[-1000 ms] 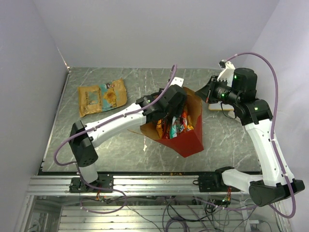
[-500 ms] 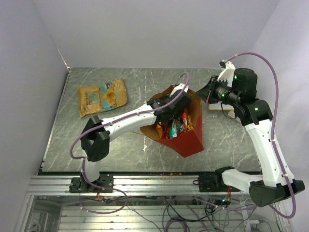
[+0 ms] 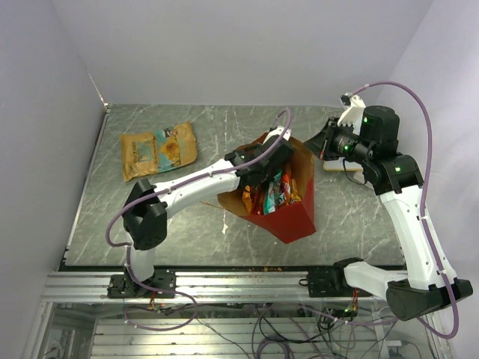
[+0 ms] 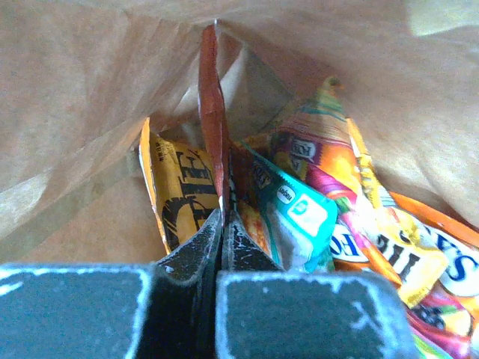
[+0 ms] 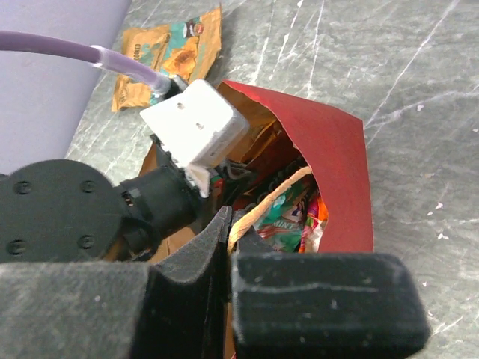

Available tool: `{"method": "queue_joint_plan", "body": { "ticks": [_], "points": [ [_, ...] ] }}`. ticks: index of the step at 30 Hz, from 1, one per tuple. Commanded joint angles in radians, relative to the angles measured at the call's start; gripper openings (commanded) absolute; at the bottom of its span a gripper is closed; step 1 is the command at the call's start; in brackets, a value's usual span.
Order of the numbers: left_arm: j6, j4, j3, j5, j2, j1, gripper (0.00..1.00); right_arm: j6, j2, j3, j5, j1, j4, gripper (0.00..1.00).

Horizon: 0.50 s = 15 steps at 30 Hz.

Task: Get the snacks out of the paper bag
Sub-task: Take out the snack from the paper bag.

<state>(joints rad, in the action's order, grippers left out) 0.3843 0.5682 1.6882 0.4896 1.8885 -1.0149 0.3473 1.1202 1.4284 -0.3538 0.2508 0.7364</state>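
Note:
The red paper bag (image 3: 296, 213) lies on the table with its brown-lined mouth (image 5: 258, 131) facing the far left. Snacks fill it: a yellow packet with dark lettering (image 4: 178, 196), a teal one (image 4: 296, 213) and orange-pink ones (image 4: 329, 153). My left gripper (image 4: 222, 226) is inside the bag, shut on the upright edge of a thin red-orange packet (image 4: 212, 112). My right gripper (image 5: 233, 226) is shut on the bag's tan handle (image 5: 273, 196) at the bag's far right rim (image 3: 310, 153). A flat orange chip bag (image 3: 159, 151) lies outside the bag at the far left.
A white wood-framed board (image 3: 343, 166) lies under the right wrist at the far right. My left forearm (image 3: 198, 183) crosses the table's middle toward the bag. Small crumbs (image 3: 227, 223) lie in front of the bag.
My left gripper has pushed deeper into the bag and closed from wide open onto the red-orange packet's edge. The right arm and the bag have held still.

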Motion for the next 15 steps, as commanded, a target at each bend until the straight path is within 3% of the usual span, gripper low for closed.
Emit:
{"method": "queue_joint_plan", "body": {
  "ticks": [1,8,15],
  "points": [
    [-0.009,-0.005,0.037,-0.078,-0.139,0.004,0.07,-0.013,-0.023,-0.002,0.014,0.005,-0.021,0.00],
    [0.015,-0.023,0.054,-0.196,-0.315,0.008,0.07,-0.010,-0.035,-0.010,0.059,0.004,-0.019,0.00],
    [0.047,-0.078,0.162,-0.273,-0.391,0.057,0.07,-0.025,-0.048,0.028,0.226,0.005,0.035,0.00]
  ]
}}
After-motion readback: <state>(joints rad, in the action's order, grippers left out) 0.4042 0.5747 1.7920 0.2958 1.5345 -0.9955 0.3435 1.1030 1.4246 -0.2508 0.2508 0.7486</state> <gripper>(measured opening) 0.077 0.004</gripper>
